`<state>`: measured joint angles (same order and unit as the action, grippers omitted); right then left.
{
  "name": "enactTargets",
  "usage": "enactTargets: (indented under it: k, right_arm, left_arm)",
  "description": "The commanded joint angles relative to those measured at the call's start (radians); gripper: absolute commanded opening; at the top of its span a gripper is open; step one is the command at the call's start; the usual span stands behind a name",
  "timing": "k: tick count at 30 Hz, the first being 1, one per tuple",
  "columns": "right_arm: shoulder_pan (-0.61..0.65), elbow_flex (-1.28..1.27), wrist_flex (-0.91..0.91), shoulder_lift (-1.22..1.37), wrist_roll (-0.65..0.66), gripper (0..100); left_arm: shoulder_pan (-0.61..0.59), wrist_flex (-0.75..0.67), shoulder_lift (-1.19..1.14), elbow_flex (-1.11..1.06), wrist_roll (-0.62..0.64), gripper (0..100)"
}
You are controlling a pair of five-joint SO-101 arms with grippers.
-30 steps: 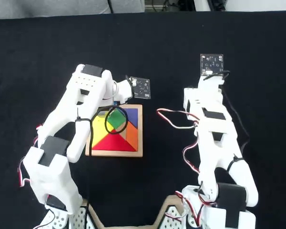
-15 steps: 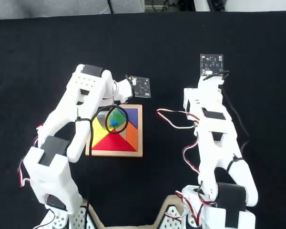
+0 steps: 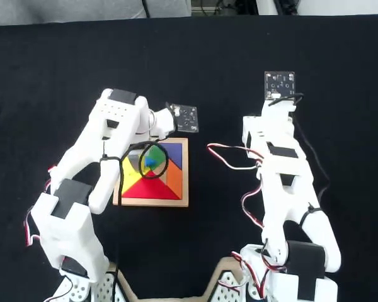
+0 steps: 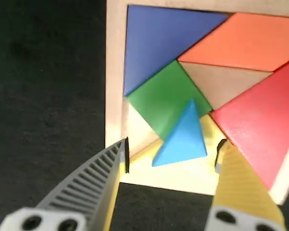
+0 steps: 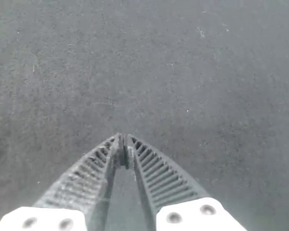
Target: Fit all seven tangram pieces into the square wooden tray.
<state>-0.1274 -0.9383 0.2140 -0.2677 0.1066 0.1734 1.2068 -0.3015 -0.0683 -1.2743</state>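
place: likely robotics lab | cues: black-draped table (image 3: 44, 56); loose cables (image 3: 209, 6) behind

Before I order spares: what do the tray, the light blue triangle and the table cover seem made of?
The tray looks like pale, unvarnished wood: matte tan rim. The light blue triangle is likely painted wood, smooth and evenly coloured with thick edges; plastic is possible. The table cover seems dark cloth or felt, matte and flecked with lint.

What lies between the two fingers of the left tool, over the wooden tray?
In the left wrist view, the small blue triangle lies inside the open left tool, tilted and partly over the green square.
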Motion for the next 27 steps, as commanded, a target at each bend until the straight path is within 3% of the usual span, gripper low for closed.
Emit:
enactTargets:
  k: [1,6,11,15,20,27]
  right_arm:
    - [0.011,0.007,-0.020,-0.002,-0.003,1.1]
    - [0.011,0.007,-0.020,-0.002,-0.003,1.1]
    - [0.011,0.005,-0.020,-0.002,-0.003,1.1]
    - [0.011,-0.007,-0.025,-0.002,-0.003,1.1]
    - [0.034,-0.008,-0.025,-0.002,-0.003,1.1]
    - [0.084,-0.012,-0.018,-0.002,0.034,1.1]
  left_arm:
    - [-0.010,-0.078,0.008,-0.004,0.063,30]
    - [-0.012,-0.057,0.035,0.038,0.114,30]
    - [-0.031,0.212,0.206,0.234,0.250,30]
    - [-0.087,0.368,0.423,0.306,0.451,30]
    - [-0.297,0.258,0.652,0.107,0.738,30]
    - [-0.421,-0.146,0.994,-0.573,0.990,30]
